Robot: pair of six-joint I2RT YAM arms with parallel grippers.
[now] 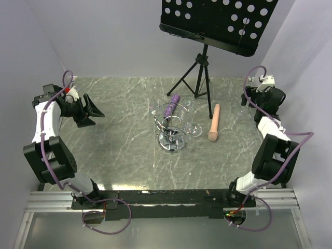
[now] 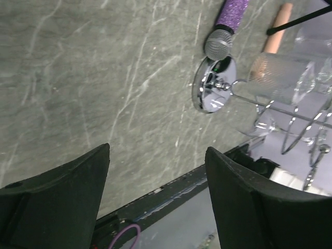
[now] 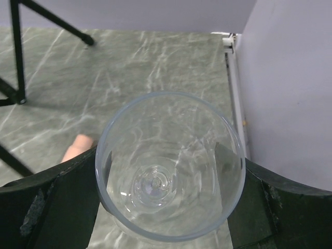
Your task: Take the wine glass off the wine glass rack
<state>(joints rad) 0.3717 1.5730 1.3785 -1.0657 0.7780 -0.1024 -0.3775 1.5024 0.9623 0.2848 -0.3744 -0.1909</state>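
Observation:
The chrome wine glass rack (image 1: pixel 171 136) stands mid-table with clear glasses (image 1: pixel 193 129) hanging from its wire loops. In the left wrist view its disc base (image 2: pixel 212 92) and a hanging glass (image 2: pixel 280 72) show at upper right. My left gripper (image 1: pixel 92 111) is open and empty at the table's left side, well away from the rack; it also shows in the left wrist view (image 2: pixel 158 171). My right gripper (image 1: pixel 247 98) is at the far right. In its wrist view, the fingers (image 3: pixel 57 207) flank a clear wine glass (image 3: pixel 155 184) seen rim-first, held above the table.
A black tripod music stand (image 1: pixel 199 72) stands behind the rack. A purple microphone (image 1: pixel 171 105) lies at the rack's back left and a peach cylinder (image 1: pixel 214 122) lies to its right. The wall and table edge (image 3: pixel 233 88) are close on the right.

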